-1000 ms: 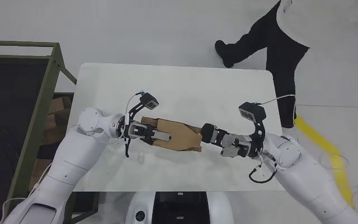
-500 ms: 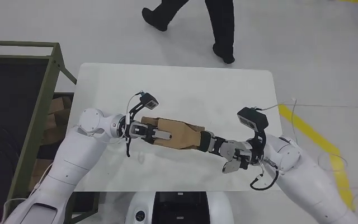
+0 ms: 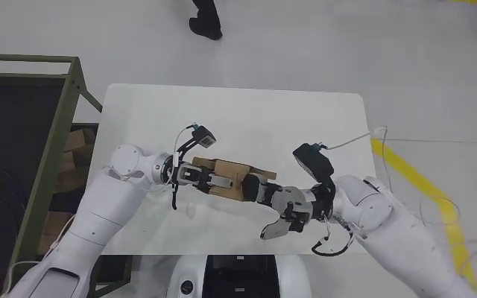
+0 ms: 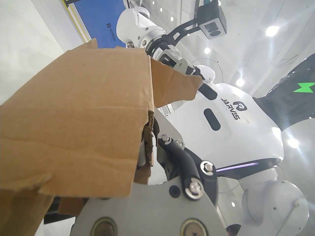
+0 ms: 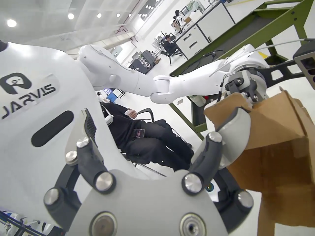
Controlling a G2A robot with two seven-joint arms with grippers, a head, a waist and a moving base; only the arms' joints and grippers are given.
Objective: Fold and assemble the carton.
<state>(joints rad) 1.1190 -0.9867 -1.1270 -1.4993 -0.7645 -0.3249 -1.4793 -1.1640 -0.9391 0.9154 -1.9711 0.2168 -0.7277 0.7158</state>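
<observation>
A brown carton (image 3: 231, 177) is held well above the white table (image 3: 298, 127), near its middle. My left gripper (image 3: 215, 179) is shut on the carton's left end, and the cardboard wall (image 4: 73, 124) sits between its fingers (image 4: 183, 157). My right gripper (image 3: 263, 208) stands open at the carton's right end. One of its fingertips (image 5: 233, 128) presses against an end flap of the carton (image 5: 275, 146); the other finger (image 5: 87, 126) is spread wide and free. The flap is bent inward, with torn edges.
A green metal rack (image 3: 52, 112) stands along the table's left side, with flat cardboard pieces (image 3: 74, 153) on its lower level. The far half of the table is bare white surface.
My right gripper has swung left and toward the front edge, fingers spread, one fingertip now on the carton's end flap. The flap has folded in. The left gripper holds as before.
</observation>
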